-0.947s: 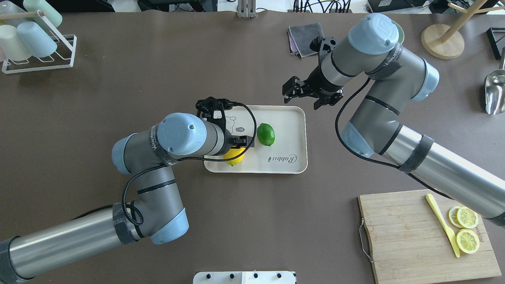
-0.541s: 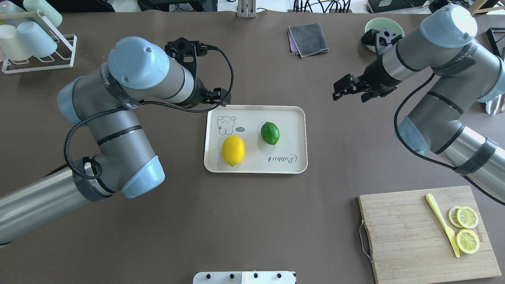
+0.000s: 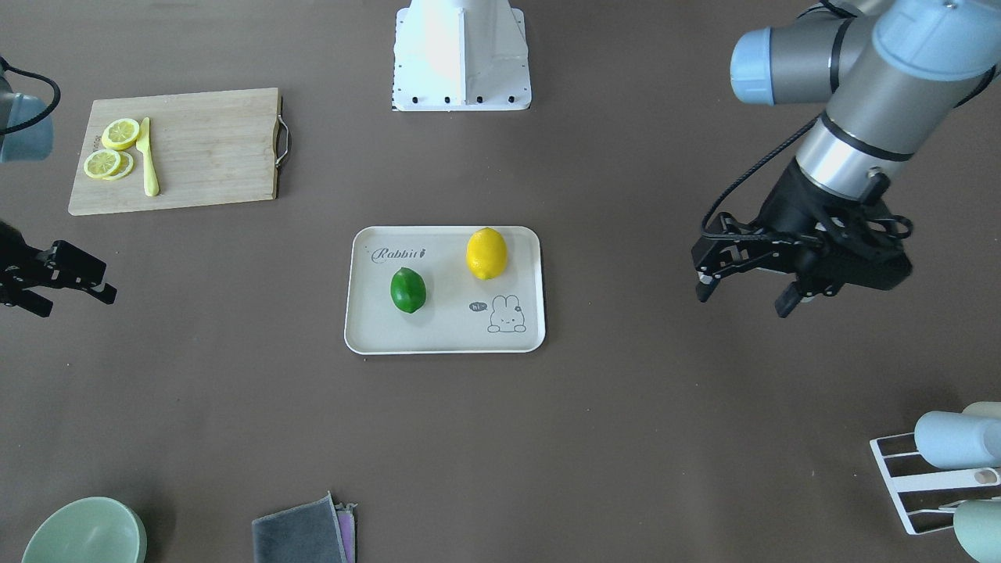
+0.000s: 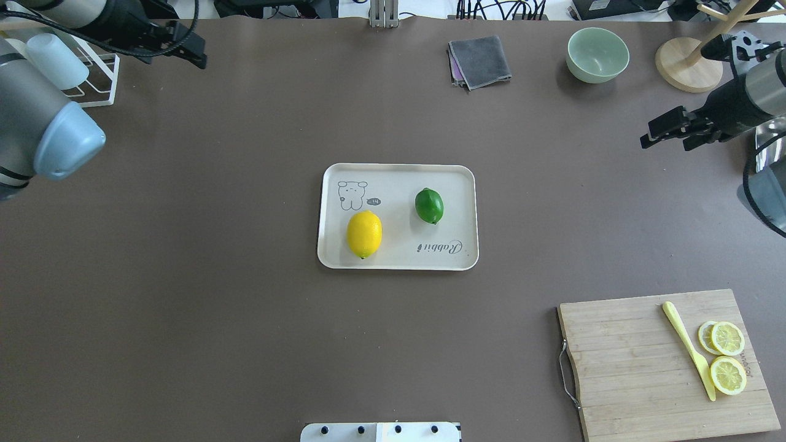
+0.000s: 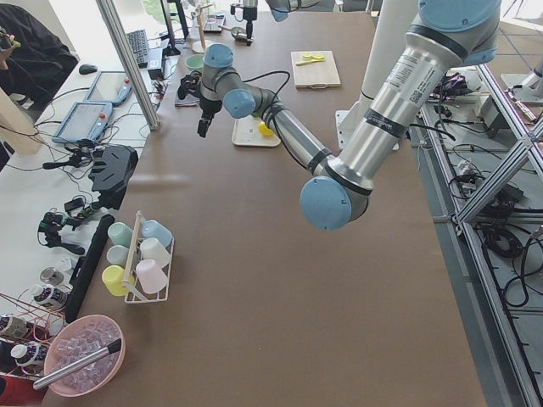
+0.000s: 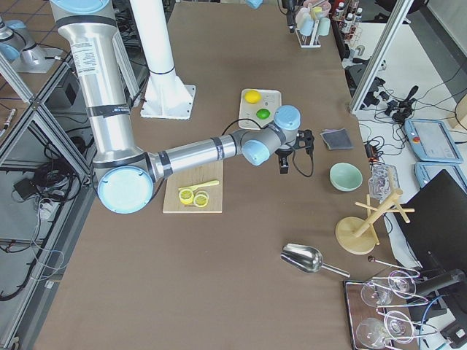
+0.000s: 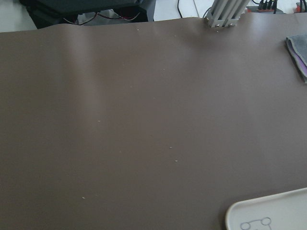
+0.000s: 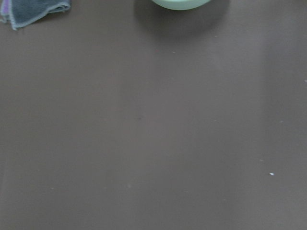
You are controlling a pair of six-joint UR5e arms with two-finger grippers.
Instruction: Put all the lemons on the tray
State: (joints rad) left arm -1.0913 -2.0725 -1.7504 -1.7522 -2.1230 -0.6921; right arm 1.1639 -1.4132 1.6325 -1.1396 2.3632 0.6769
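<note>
Both lemons are on the tray (image 4: 399, 261) - the yellow lemon (image 4: 364, 234) at the end with the bunny drawing, the green lemon (image 4: 429, 205) nearer the "Rabbit" script, and the two don't touch. By my reading, nothing is left to carry.

The left gripper (image 3: 743, 299) hangs well off the tray's bunny end with its fingers spread and empty. The right gripper (image 4: 666, 140) is well off the script end, its fingers also apart with nothing between them.

If I had to move either fruit, I'd expect a firm, fairly light body with a smooth rind, the green one glossier and probably more slippery. An oval like that would likely roll on the flat tray. I'd take it across the middle of its short width, never on the nubbed ends, and squeeze only moderately.

I can't see the lemons' undersides, so I can't confirm they sit settled. Neither wrist view shows its own fingers, mostly bare surface, though one tray corner shows in the left view. In the side views the tray is small and far off, partly behind an arm.
</note>
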